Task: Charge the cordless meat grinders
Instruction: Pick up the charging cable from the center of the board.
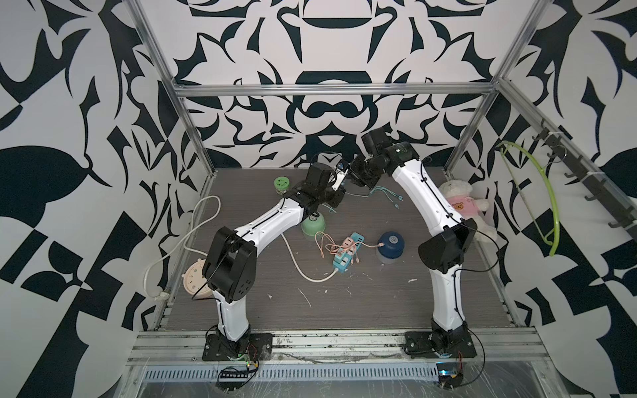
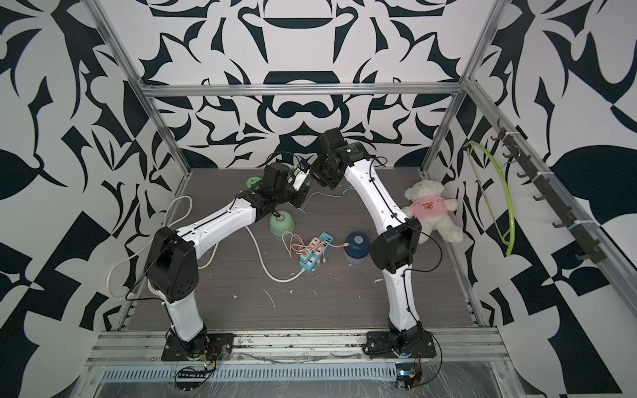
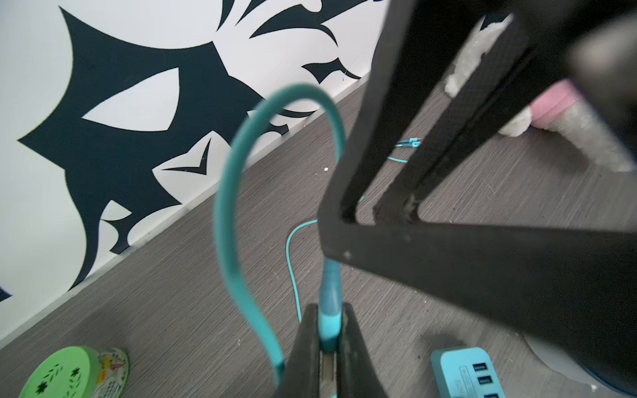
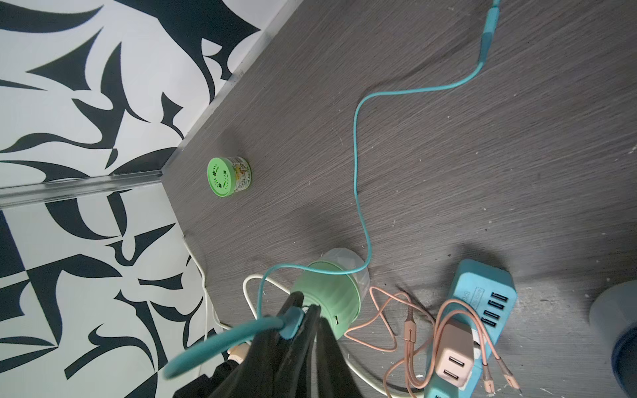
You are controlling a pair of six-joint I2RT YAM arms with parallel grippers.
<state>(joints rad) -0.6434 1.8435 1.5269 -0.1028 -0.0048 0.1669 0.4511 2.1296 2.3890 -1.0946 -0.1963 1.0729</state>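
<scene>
The mint green grinder (image 1: 313, 225) (image 4: 327, 296) stands under my left forearm. To its right stands the dark blue grinder (image 1: 389, 243) (image 2: 357, 243), with a pink cable (image 1: 365, 245) reaching its side from the blue power strip (image 1: 346, 253) (image 4: 482, 293). My left gripper (image 3: 330, 308), raised at the back, is shut on the plug (image 3: 329, 320) of a teal cable (image 3: 224, 206) (image 4: 358, 155). My right gripper (image 4: 310, 306) (image 3: 331, 248) meets it tip to tip at that plug (image 4: 292, 322). The black fingers overlap there, so its grip is unclear.
A small bright-green lidded jar (image 1: 282, 184) (image 4: 227, 175) sits at the back left. A teddy in pink (image 1: 462, 203) lies by the right wall. A round beige dial (image 1: 196, 279) lies at the left edge, and a white power cord (image 1: 300, 265) snakes to the strip.
</scene>
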